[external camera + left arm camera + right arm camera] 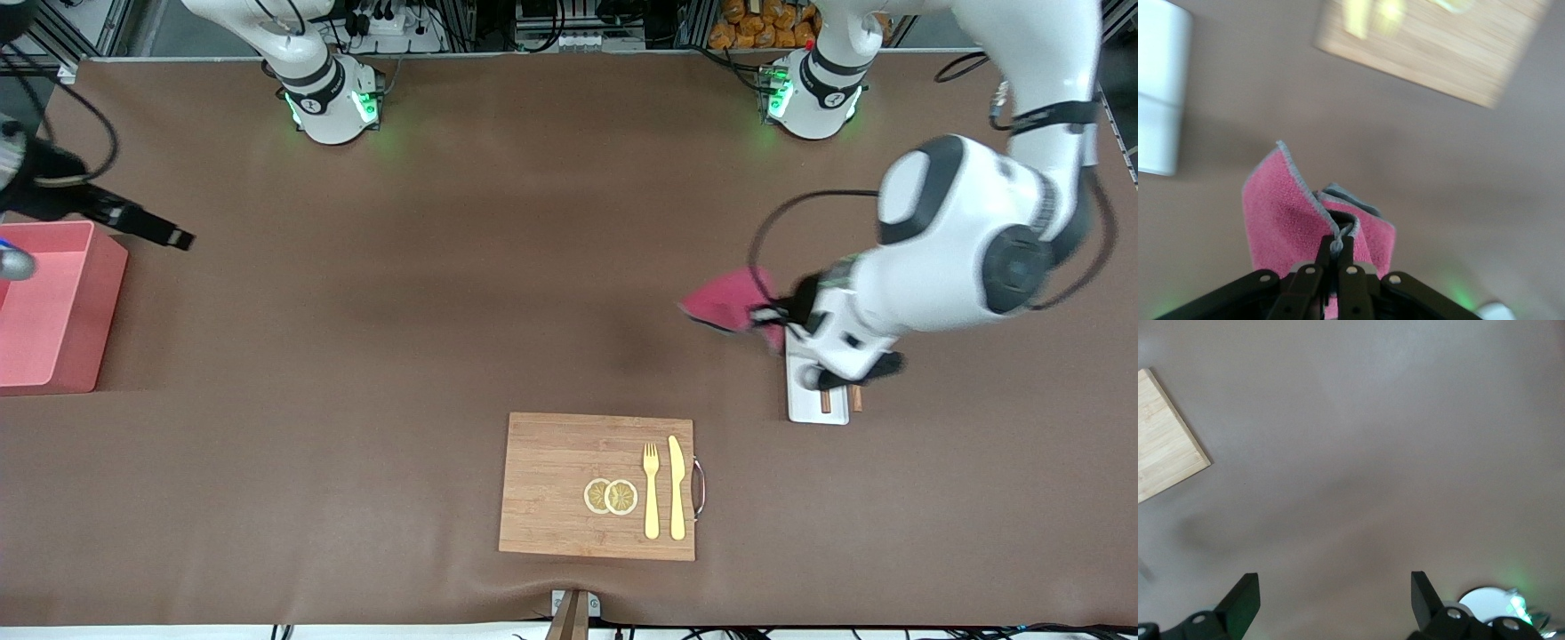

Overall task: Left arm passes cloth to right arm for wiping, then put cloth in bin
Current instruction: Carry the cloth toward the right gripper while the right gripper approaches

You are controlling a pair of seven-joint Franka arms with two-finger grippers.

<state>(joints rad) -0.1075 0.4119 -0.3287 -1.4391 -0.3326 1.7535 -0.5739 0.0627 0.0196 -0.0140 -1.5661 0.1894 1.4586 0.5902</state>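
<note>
The magenta-red cloth with a grey edge hangs in the air from my left gripper, over the table beside the white tray. In the left wrist view the left gripper is shut on a bunched fold of the cloth. My right gripper is open and empty, beside the salmon-pink bin at the right arm's end of the table. The right wrist view shows the right gripper with its fingers wide apart over bare brown table.
A wooden cutting board lies near the front edge with a yellow fork, a knife and two lemon slices on it. The board also shows in the left wrist view and the right wrist view.
</note>
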